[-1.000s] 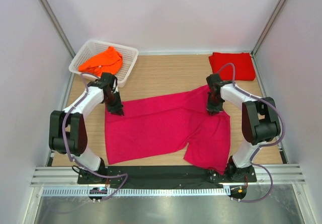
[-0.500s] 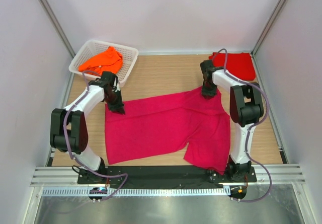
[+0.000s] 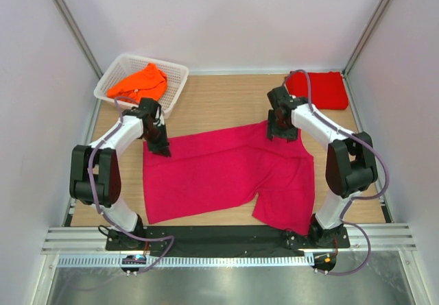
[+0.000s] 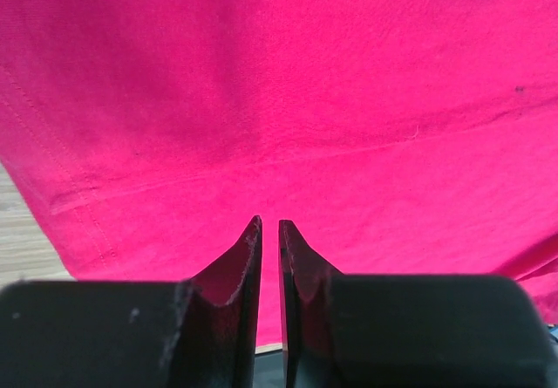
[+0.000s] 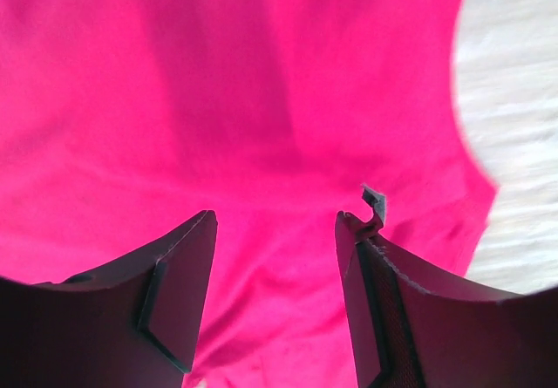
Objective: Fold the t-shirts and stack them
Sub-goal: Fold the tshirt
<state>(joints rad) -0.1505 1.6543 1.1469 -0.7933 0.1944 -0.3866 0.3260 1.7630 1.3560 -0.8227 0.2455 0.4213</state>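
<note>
Now the pink shirt [image 3: 226, 171] lies spread nearly flat across the middle of the counter [image 3: 219, 103], with one sleeve reaching toward the near edge on the right. At its far left corner the left fingers [image 3: 163, 149] are nearly together just above the cloth, while the right fingers [image 3: 281, 133] hang spread wide over its far right edge, holding nothing. The red shirt [image 3: 317, 89] sits folded in the far right corner, and the orange shirt [image 3: 139, 82] lies crumpled in the basket [image 3: 175, 79] at far left.
</note>
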